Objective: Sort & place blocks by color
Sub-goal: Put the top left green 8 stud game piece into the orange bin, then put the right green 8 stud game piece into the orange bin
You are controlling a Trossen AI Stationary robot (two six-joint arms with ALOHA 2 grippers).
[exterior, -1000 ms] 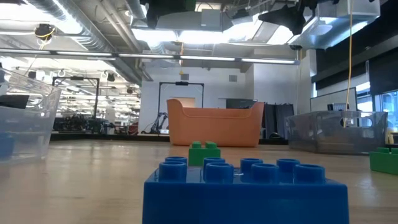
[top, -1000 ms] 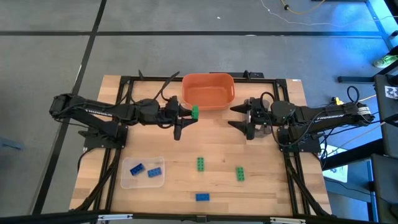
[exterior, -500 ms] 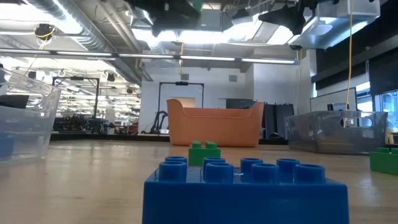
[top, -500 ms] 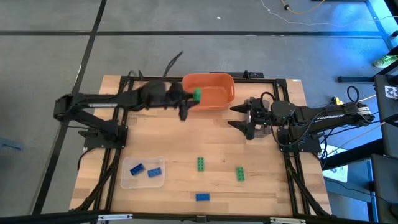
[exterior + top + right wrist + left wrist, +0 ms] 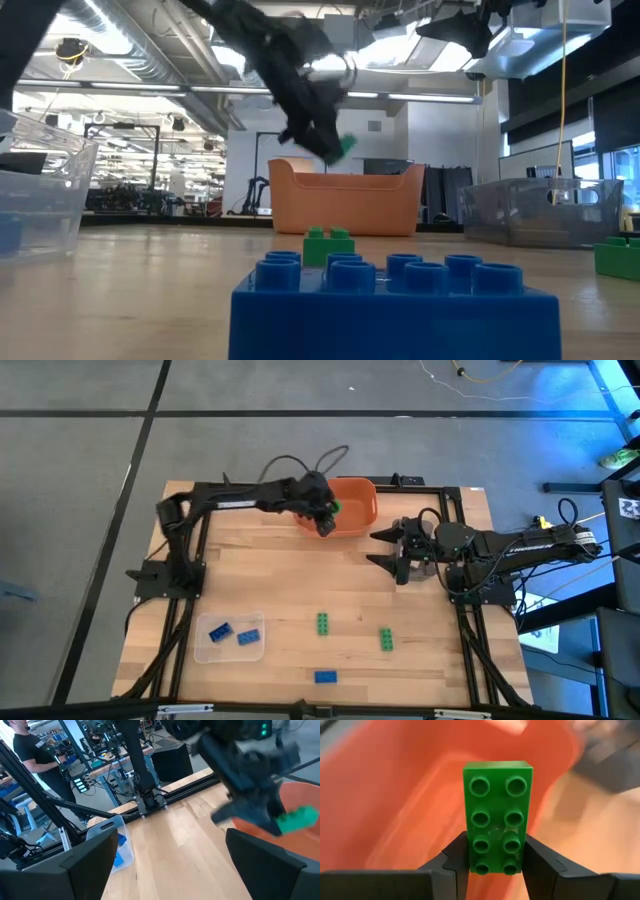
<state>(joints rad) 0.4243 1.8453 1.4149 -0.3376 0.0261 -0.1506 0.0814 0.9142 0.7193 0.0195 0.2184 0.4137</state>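
My left gripper (image 5: 329, 516) hangs over the near left rim of the orange bowl (image 5: 350, 500), shut on a green block (image 5: 497, 815). In the low view the green block (image 5: 343, 148) sits above the orange bowl (image 5: 345, 203). My right gripper (image 5: 384, 548) waits open to the right of the bowl, above the table. Two green blocks (image 5: 324, 623) (image 5: 385, 639) and a blue block (image 5: 325, 676) lie flat on the table near its front edge. Two more blue blocks (image 5: 232, 633) lie in a clear tray (image 5: 205, 652). My left gripper pinches the green block by its two long sides at one end (image 5: 496, 861), one finger (image 5: 456, 857) on each side. The studded face shows to the wrist camera and the rest of the block sticks out past the fingertips. It is lifted clear, above the bowl.
A second clear tray (image 5: 545, 212) stands near the right arm in the low view. Dark frame rails (image 5: 180, 630) run along the table's left, right and far sides. Bare wood lies between the bowl and the loose blocks. A person (image 5: 24, 747) stands in the room beyond.
My left gripper has swung from the table's middle toward the far edge and to the right, carrying the green block over the orange bowl's rim, and has tipped downward. The hold on the block is unchanged.
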